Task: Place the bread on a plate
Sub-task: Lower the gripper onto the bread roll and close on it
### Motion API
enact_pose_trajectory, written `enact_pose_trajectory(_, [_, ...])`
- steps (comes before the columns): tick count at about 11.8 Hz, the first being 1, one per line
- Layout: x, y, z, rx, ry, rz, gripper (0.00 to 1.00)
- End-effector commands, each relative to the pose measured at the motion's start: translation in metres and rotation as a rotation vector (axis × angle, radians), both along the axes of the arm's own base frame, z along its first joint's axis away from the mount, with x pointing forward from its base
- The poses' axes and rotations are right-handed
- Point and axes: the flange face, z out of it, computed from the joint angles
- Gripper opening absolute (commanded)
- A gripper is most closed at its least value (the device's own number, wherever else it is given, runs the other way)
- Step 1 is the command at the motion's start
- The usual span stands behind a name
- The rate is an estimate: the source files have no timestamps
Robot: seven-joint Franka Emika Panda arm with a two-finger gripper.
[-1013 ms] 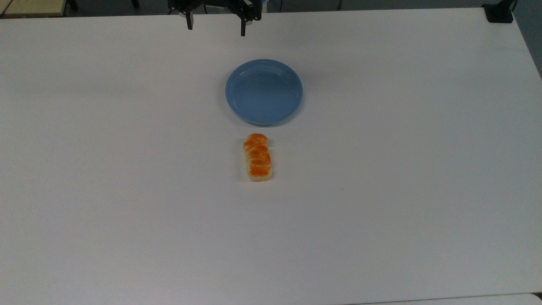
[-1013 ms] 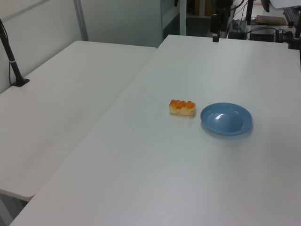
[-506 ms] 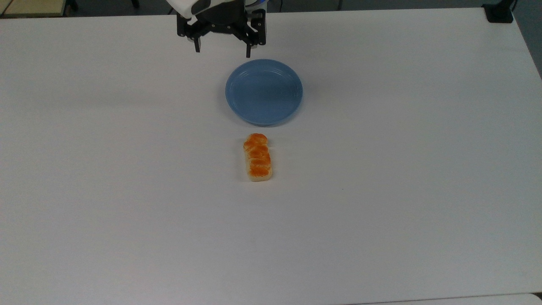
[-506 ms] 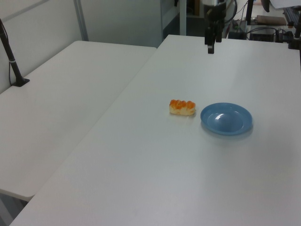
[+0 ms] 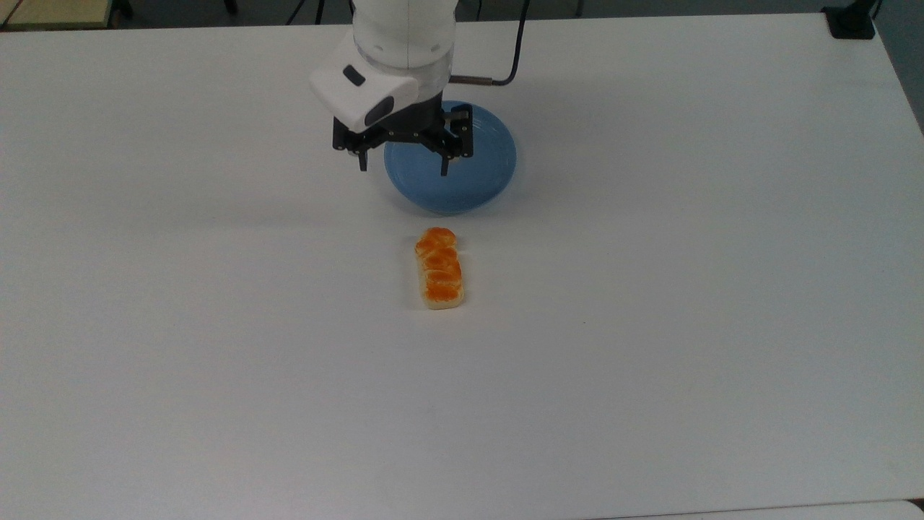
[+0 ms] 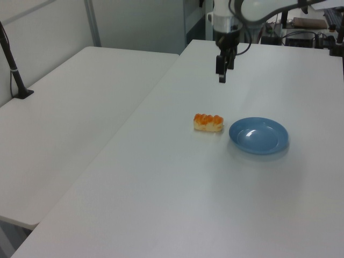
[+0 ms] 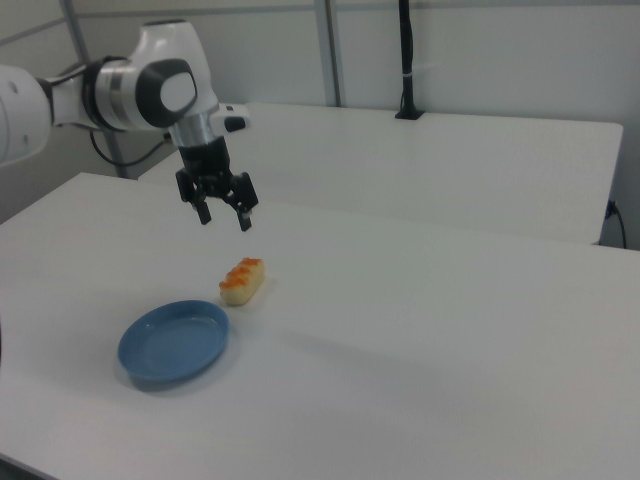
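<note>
a white table (image 5: 650, 325) adjoins a second white table (image 6: 70, 107) with a black clamped pole (image 6: 12, 67).

The bread (image 5: 439, 269) carries four glossy orange-brown bumps along its top, and its sides and base are pale cream. The plate (image 5: 476, 188) is a plain light blue all over, slightly darker in the shaded ring grooves near its rim, with no printed pattern. The surface (image 5: 650, 325) under both is flat white without markings; the second surface (image 6: 70, 134) at the left view's left is the same white. The arm (image 7: 150, 90) is glossy white with dark grey bands at the joints, and the gripper (image 5: 403, 163) is black throughout. A black post (image 7: 406, 60) stands at the far surface in the right view.
</note>
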Motion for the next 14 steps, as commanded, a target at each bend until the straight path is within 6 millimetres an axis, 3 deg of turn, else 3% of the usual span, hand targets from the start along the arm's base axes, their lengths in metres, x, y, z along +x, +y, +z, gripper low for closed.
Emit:
enact_pose_trajectory(1, [0.019, 0.013, -0.045, 0.005, -0.020, 0.042, 1.00])
enact_pose_trajectory(3, [0.031, 0.025, -0.087, 0.000, -0.016, 0.062, 1.00])
enact_pose_trajectory(6, [0.037, 0.033, -0.133, 0.009, 0.026, 0.065, 1.00])
enact_pose_trajectory(10, [0.047, 0.044, -0.165, 0.022, -0.022, 0.058, 0.96])
enact_pose_trajectory(12, [0.051, 0.052, -0.168, 0.033, -0.052, 0.063, 0.60])
enact_pose_trajectory(13, [0.051, 0.052, -0.168, 0.033, -0.054, 0.063, 0.47])
enact_pose_trajectory(14, [0.051, 0.052, -0.163, 0.035, -0.058, 0.060, 0.41])
